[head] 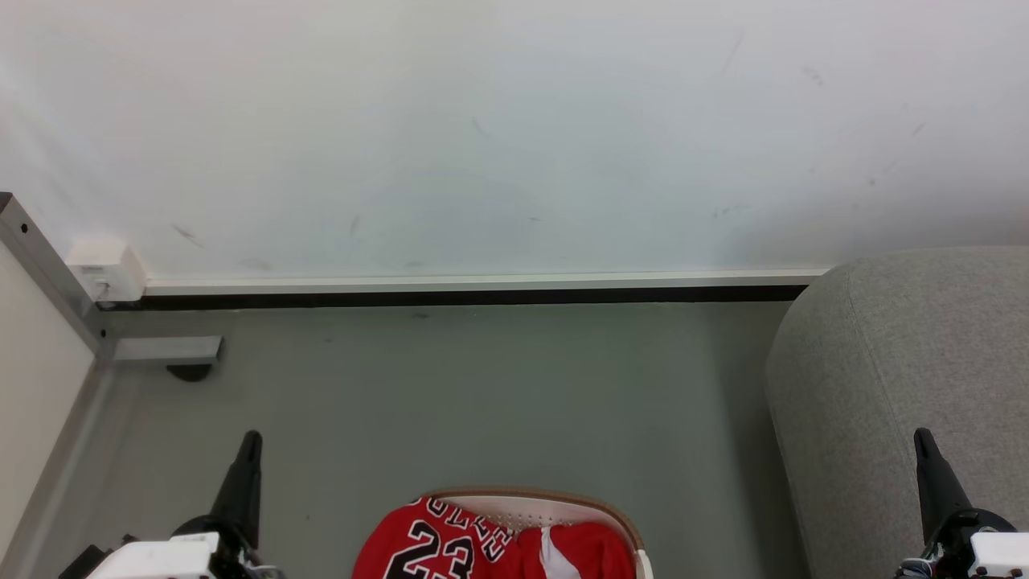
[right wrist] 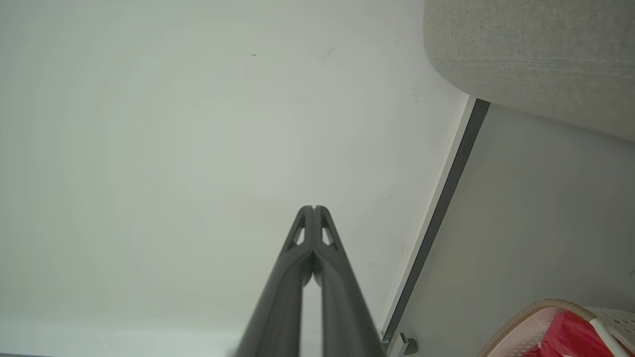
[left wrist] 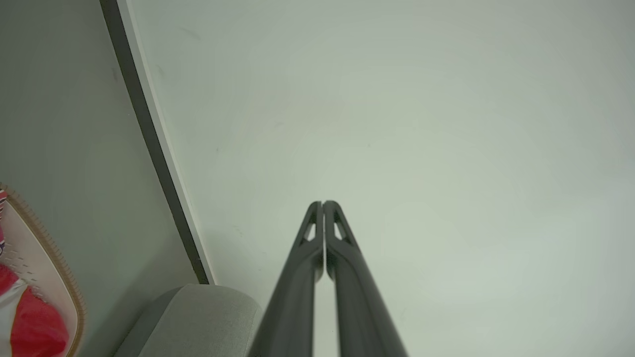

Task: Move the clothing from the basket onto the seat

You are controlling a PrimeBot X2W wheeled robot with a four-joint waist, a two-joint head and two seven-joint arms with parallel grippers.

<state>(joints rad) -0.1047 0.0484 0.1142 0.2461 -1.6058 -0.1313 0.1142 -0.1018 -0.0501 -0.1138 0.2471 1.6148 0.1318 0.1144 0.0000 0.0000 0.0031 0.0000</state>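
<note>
Clothing: red basketball clothing (head: 482, 547) lies heaped in the basket at the bottom centre of the head view. A jersey (head: 426, 543) with a black, white-edged "23" lies on the left of the heap. A red piece with a white band (head: 555, 555) lies on its right.
Basket: the cream-white perforated basket (head: 534, 492) has a tan rim and stands on the floor. The bottom edge of the head view cuts it off.
Clothing and the jaws: the heap sits between the two grippers and apart from both. Neither gripper touches the cloth or the basket.
Left gripper: the left gripper (head: 251, 441) is to the left of the basket, over bare floor. Its two dark fingers are pressed together and hold nothing. In the left wrist view the tips (left wrist: 322, 204) meet against the wall.
Right gripper: the right gripper (head: 923, 438) is well to the right of the basket, in front of the seat. Its fingers are also closed on nothing, and the tips (right wrist: 313, 208) touch in the right wrist view.
Seat: the large grey woven seat (head: 900, 370) has rounded edges. It stands to the right of the basket with a strip of floor between them, and no clothing lies on the part in view.
Floor: the grey floor (head: 482, 386) surrounds the basket.
Wall: the pale, scuffed wall (head: 514, 121) stands behind, with a white skirting board (head: 482, 283) along its foot.
</note>
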